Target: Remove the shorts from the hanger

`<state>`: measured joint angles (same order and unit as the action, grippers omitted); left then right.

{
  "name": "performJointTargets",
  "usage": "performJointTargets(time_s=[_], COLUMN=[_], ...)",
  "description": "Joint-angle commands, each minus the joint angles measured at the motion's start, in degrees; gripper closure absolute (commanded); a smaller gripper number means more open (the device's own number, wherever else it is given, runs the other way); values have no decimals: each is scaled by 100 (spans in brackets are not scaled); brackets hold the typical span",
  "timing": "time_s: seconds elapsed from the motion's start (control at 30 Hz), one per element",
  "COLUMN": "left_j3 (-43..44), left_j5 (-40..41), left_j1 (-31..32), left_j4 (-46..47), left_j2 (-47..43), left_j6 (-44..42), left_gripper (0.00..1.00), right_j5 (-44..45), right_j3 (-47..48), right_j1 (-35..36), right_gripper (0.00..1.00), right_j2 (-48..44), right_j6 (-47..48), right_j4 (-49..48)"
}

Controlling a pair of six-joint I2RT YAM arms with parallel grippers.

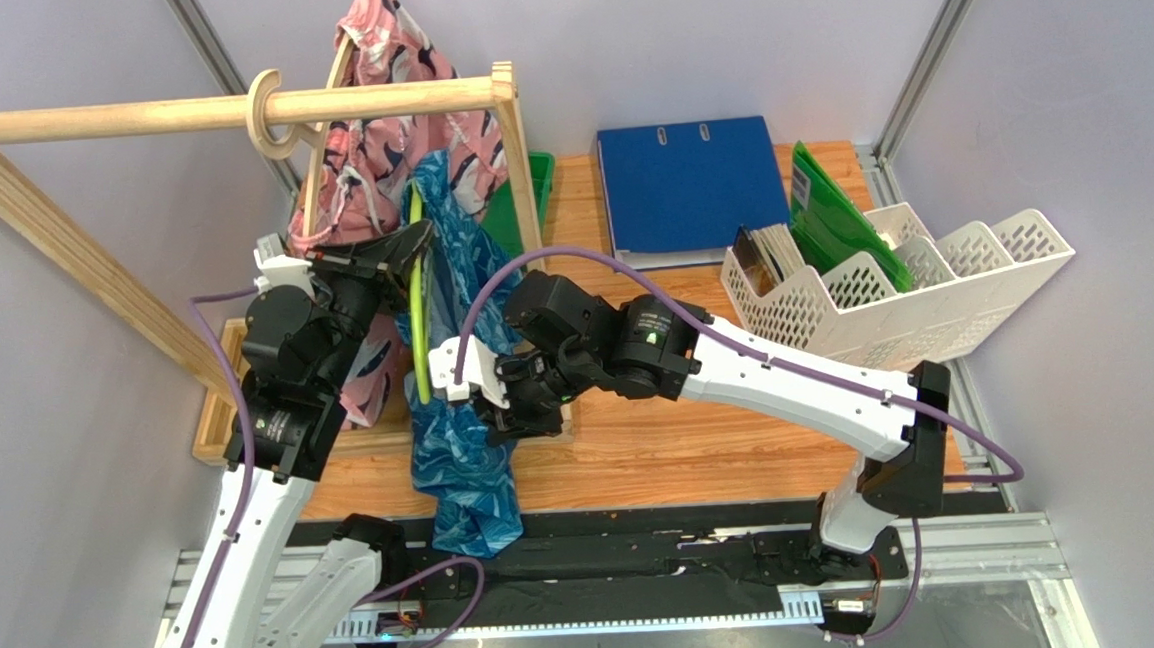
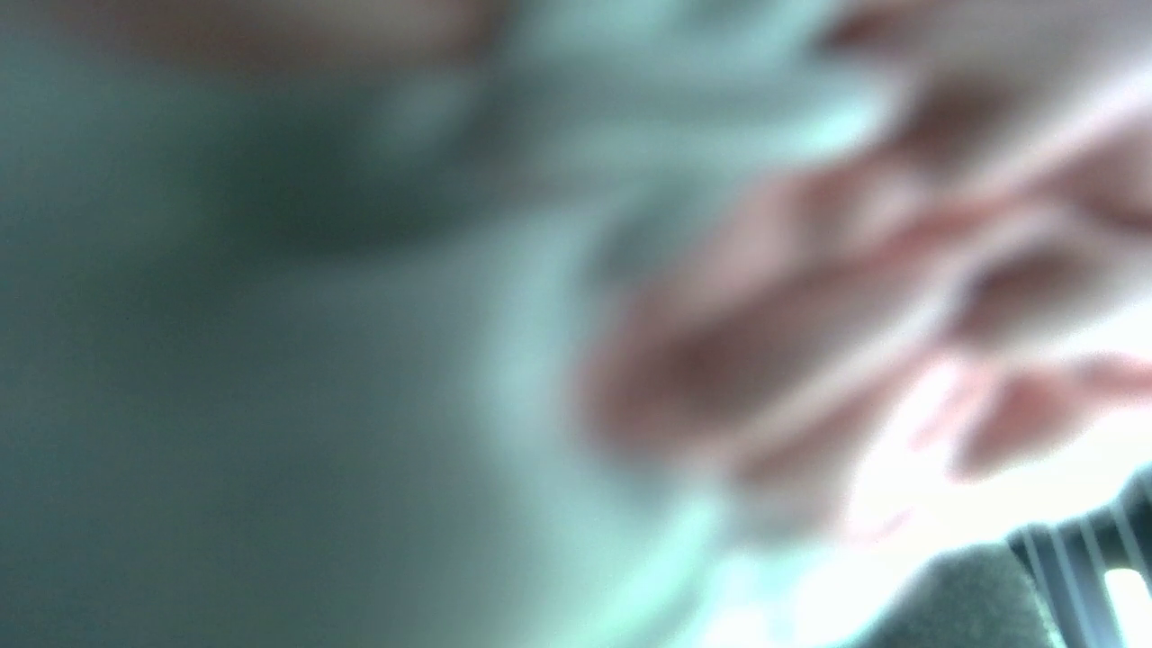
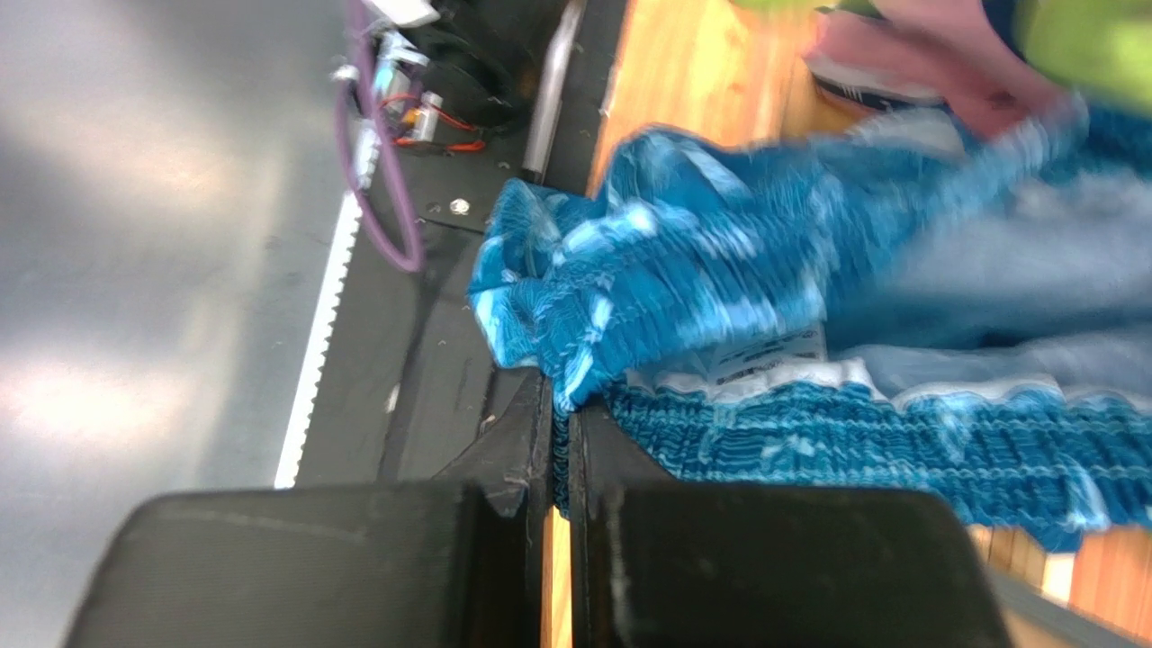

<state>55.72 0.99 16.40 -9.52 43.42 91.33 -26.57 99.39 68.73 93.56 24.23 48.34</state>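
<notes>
Standing nearby, I see the right end effector (image 3: 559, 405) clenched on the gathered waistband of the blue-teal wavy-patterned swim shorts (image 3: 703, 270). They trail from beside the pink swim shorts with dark-blue and white shapes (image 1: 377, 156), which hang at the wooden rail (image 1: 149, 117), down over the wooden worktop (image 1: 666, 439). The left end effector (image 1: 398, 250) is closed on the green hanger and its camera is blurred. A pull might snag the blue cloth and drag the pink pair along, or the thin pinch could slip. The white sewn-in tag (image 3: 757, 358) is unreadable.
</notes>
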Motion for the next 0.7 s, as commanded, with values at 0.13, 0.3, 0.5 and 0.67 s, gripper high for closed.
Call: performJointTargets(time_s=[0.13, 0.3, 0.5, 0.67], left_j3=[299, -237, -238, -246], left_j5=[-986, -1172, -1180, -1872], left_j1=[-32, -32, -41, -32], left_j4=[-919, -1270, -2430, -3352], left_j2=[-526, -1299, -2144, -2443], left_j6=[96, 131, -89, -159], left_gripper=[100, 100, 100, 100], right_j5=[2083, 3543, 4150, 4142], right_j3=[-1272, -1686, -1976, -1950], right_j1=[-395, -457, -466, -466], right_gripper=[100, 100, 100, 100], right_j2=[-812, -1033, -1138, -1050], right_j6=[-1543, -2210, -2651, -2774], right_j4=[-2046, -2900, -3321, -3471])
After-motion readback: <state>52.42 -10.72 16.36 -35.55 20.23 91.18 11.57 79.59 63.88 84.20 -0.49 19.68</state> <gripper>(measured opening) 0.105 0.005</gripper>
